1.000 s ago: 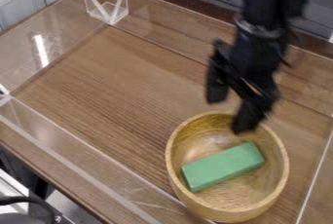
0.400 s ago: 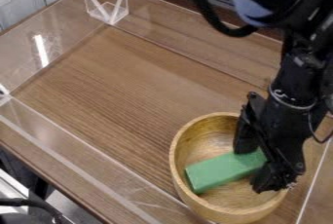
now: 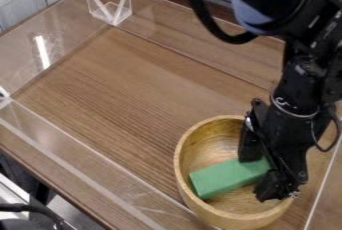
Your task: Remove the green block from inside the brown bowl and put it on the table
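The green block point(image 3: 229, 179) lies flat inside the brown bowl point(image 3: 201, 146), which stands on the table point(image 3: 134, 84) at the lower right. My gripper point(image 3: 267, 166) points down into the bowl's right half, open, with one black finger point(image 3: 253, 144) at the block's far right end and the other finger point(image 3: 283, 182) by its near right end. The block's right end sits between the fingers. Whether the fingers touch it cannot be told.
Low clear plastic walls point(image 3: 54, 44) edge the tabletop at the left, back and front. A clear folded stand point(image 3: 110, 4) sits at the back left corner. Bare wood grain stretches left of the bowl.
My gripper has dropped from above the bowl's far rim down into the bowl and now straddles the block's right end. The block and bowl have stayed put.
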Controlling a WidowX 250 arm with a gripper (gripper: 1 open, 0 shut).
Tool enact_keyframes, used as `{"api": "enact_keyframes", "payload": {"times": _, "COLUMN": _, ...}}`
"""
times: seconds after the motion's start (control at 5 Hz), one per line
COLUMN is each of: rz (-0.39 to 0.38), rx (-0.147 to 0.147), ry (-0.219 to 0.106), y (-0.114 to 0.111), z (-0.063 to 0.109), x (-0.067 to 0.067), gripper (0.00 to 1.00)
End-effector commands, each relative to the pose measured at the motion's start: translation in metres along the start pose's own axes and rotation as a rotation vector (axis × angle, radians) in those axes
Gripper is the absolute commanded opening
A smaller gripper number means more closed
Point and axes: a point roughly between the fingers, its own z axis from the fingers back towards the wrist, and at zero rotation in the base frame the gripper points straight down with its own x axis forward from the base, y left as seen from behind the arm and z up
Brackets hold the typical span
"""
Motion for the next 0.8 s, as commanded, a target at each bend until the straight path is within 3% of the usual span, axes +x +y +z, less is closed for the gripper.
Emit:
{"api": "enact_keyframes", "payload": {"times": 0.0, "rz": -0.005, "rx": -0.001, "ry": -0.03, "y": 0.0036, "z": 0.0014, "x": 0.0004, "gripper": 0.0}}
{"api": "enact_keyframes", "payload": {"times": 0.6, "rz": 0.05, "rx": -0.049, "ry": -0.018, "y": 0.0005, "z": 0.0073, "x": -0.0058, "gripper": 0.0}}
